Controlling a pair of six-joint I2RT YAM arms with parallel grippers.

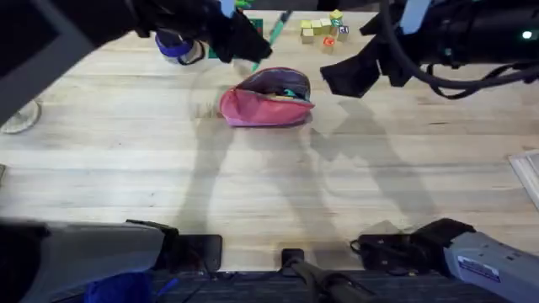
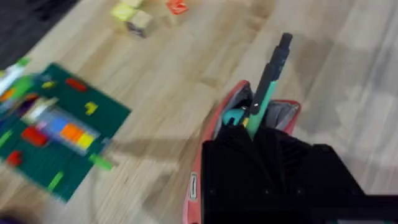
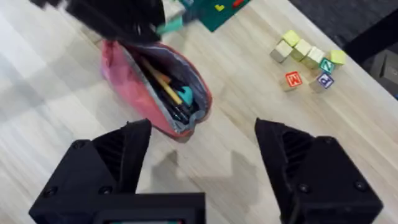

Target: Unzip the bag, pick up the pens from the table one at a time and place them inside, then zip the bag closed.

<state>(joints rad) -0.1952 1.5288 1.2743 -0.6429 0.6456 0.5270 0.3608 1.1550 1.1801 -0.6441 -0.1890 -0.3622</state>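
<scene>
- Bag [image 1: 266,105] lies unzipped on the worktop [image 1: 253,194], far of centre; I see pens [image 3: 166,87] lying inside its grey lining.
- Left end effector [image 2: 261,134] sits over the bag's far-left end, fingers closed on a green pen [image 2: 268,78] with a dark tip, standing steeply above the opening.
- Right end effector [image 3: 202,155] hangs just right of the bag, jaws wide apart and holding nothing.
- Far left I make out what looks like a green block plate [image 2: 53,134].
</scene>
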